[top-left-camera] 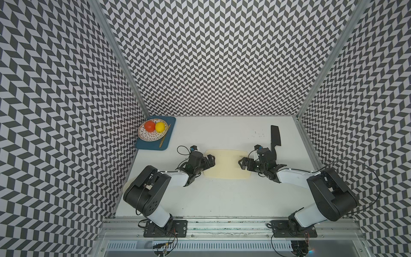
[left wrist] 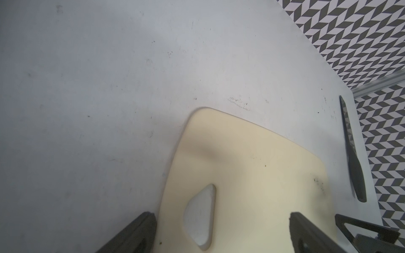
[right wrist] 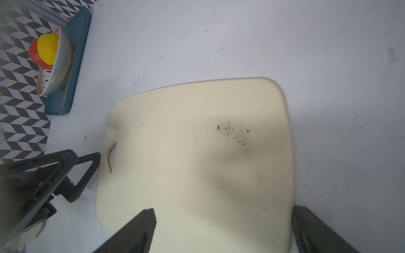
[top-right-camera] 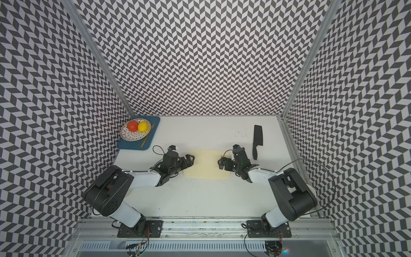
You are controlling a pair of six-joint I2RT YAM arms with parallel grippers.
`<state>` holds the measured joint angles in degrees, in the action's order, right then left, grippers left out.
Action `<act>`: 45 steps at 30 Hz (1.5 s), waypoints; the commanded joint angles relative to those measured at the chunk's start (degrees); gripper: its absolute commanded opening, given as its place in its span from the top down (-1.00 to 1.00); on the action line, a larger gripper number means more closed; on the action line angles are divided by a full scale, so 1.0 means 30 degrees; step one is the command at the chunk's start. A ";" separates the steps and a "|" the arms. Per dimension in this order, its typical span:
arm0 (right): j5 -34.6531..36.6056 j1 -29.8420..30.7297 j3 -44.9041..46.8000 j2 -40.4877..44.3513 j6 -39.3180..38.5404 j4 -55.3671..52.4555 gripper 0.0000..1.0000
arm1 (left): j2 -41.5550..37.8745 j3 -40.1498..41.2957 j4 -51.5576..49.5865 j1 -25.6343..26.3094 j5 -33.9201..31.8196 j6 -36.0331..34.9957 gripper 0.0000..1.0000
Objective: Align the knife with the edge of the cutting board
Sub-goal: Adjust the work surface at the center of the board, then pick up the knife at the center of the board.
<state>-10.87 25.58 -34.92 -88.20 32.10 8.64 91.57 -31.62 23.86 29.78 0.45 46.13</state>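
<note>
Knife (left wrist: 350, 146) via left wrist, tray (right wrist: 77, 54) via right

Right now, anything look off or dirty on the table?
Yes. Dark specks lie scattered on the cutting board, toward the end away from its hole, like crumbs or dirt. The knife lies on the table apart from the board, touching none of its edges.

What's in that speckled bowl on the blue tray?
A red-orange fruit and a yellow fruit sit in the bowl. Whatever lies beneath them is covered.
</note>
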 commanded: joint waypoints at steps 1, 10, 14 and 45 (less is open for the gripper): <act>0.0168 0.0089 -0.0226 0.0096 -0.0229 -0.0452 -1.00 | -0.0321 0.0544 -0.0985 0.0386 0.0458 0.0379 -0.99; 0.3605 0.0091 -0.1101 0.2819 -0.0342 -0.2750 -1.00 | -0.3383 -0.0106 -0.3934 0.0522 -0.1465 -0.1125 -0.99; 0.5850 -0.0300 -0.2384 0.3169 -0.0341 -0.3799 -0.98 | -0.5917 -0.0306 -0.5788 0.1234 -0.3359 -0.1710 -0.99; 0.5723 -0.7949 -1.5010 -0.8469 -0.4863 -1.3374 -0.29 | -1.0089 0.0066 -0.6433 0.4223 -0.3521 -0.2574 -0.99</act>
<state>7.81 1.89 -77.84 -111.22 18.81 -29.89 61.52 -31.92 3.38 42.02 -9.80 39.03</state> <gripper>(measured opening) 0.656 0.992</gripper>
